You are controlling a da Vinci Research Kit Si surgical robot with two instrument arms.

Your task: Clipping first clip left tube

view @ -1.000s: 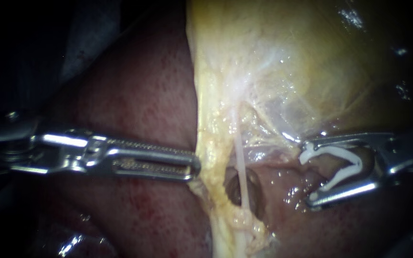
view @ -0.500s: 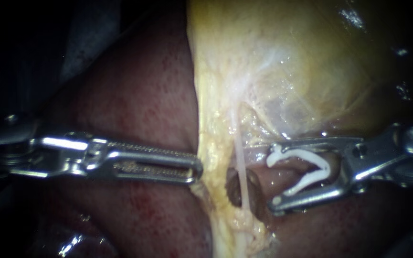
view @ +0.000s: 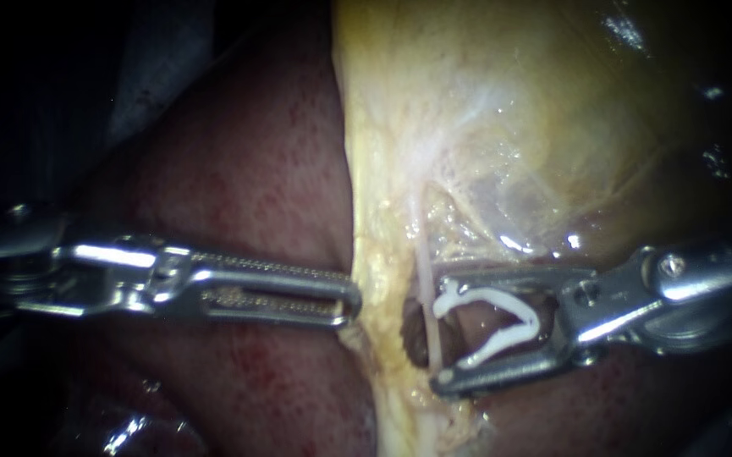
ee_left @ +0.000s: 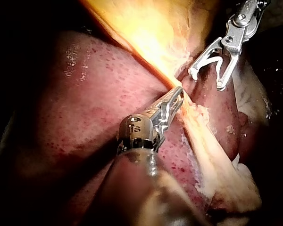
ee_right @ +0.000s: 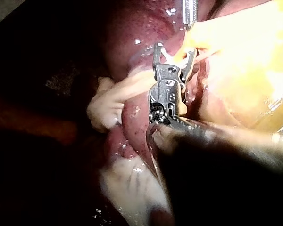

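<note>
Tube [view: 425, 254]: thin, pale, runs down the middle of the endoscope view, crossing a dark gap [view: 412, 343] in the yellowish tissue [view: 374, 254]. It sits right at the tips of your right instrument [view: 440, 332], at the mouth of the jaws and not deep between them.

Those jaws stand wide apart with the white clip [view: 501, 322] seated between them. Both jaws touch the clip. It is open in a V, and its hooked end is just beside the tube. I can't tell whether the clip touches the tube.

Your left instrument [view: 347, 300] comes in level from the left. Its jaws lie almost together, pinching the edge of the yellowish tissue and pulling it to a small point. The left wrist view shows the same pinch.

Surface: the liver [view: 247, 169] lies behind and below, dark red, speckled, wet with small glints. The gallbladder [view: 619, 127] fills the upper right, greenish-yellow, with a shiny thin film running down toward the tube.

Room: everything beyond the tissue is dark. A dim grey fold [view: 154, 59] shows in the upper left, and I can't tell what it is.
</note>
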